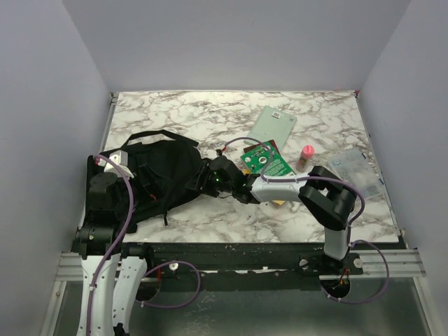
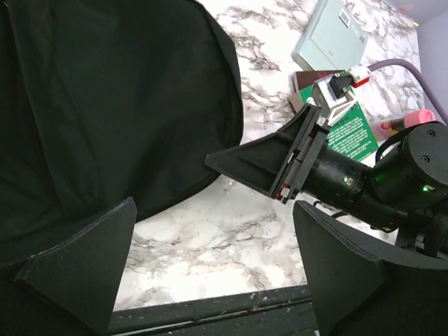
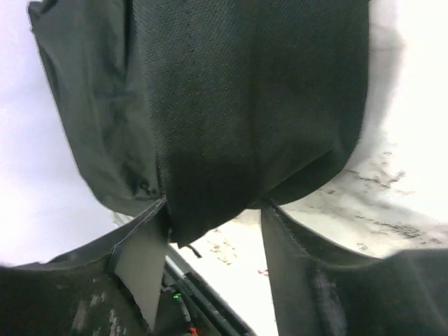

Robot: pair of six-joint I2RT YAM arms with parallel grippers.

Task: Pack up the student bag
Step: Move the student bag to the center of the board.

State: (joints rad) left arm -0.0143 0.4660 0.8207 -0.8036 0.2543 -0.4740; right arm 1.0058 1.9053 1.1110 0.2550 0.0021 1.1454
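The student bag (image 1: 159,170) is a large black fabric backpack lying on the left of the marble table, straps toward the back. My right gripper (image 1: 200,180) reaches left to the bag's right edge. In the right wrist view the gripper (image 3: 215,210) is open, with the bag's fabric edge (image 3: 231,126) hanging between the fingertips. My left gripper (image 2: 213,280) is open and empty, high over the right part of the bag. In the top view it is hard to tell from the black bag.
A pale green book (image 1: 271,127), a green book (image 1: 266,161) on a maroon one, a pink-capped tube (image 1: 306,155) and a clear plastic pouch (image 1: 355,166) lie right of centre. The right arm (image 1: 329,199) stretches across the front of the table. Grey walls enclose the table.
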